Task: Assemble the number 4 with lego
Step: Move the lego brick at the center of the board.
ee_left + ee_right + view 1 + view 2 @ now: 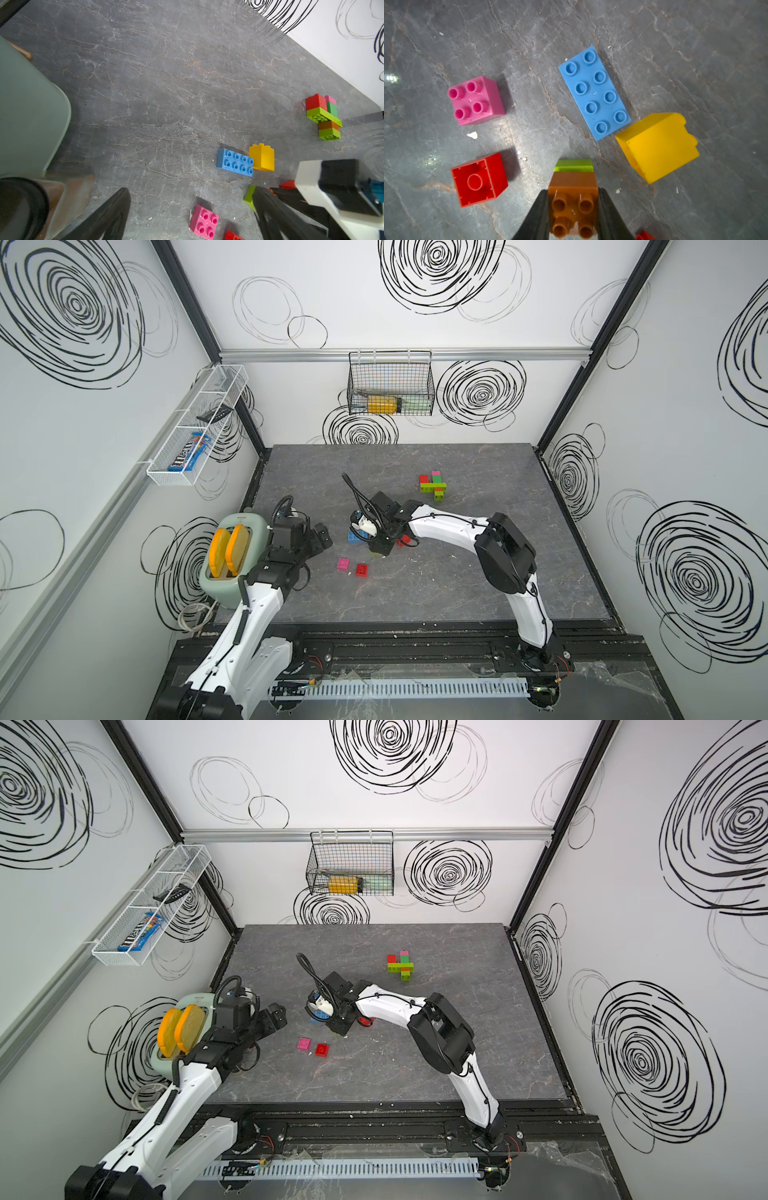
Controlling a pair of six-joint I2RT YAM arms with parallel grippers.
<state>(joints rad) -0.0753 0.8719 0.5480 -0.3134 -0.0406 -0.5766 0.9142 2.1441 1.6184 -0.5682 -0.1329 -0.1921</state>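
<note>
My right gripper (572, 190) is shut on an orange lego brick (573, 199) that sits studs-up on a lime green brick (573, 165), low over the table's middle (376, 549). Around it lie a pink brick (476, 100), an upside-down red brick (479, 179), a long blue brick (595, 92) and a yellow brick (658, 145) on its side. A joined cluster of red, pink, green, lime and orange bricks (433, 485) rests towards the back right. My left gripper (190, 189) hangs open and empty to the left of the loose bricks (322, 537).
A mint green toaster (232, 560) holding two yellow-orange slices stands at the table's front left, close behind my left arm. A black wire basket (390, 385) hangs on the back wall and a white mesh shelf (195, 427) on the left wall. Another red piece (404, 540) lies under my right wrist.
</note>
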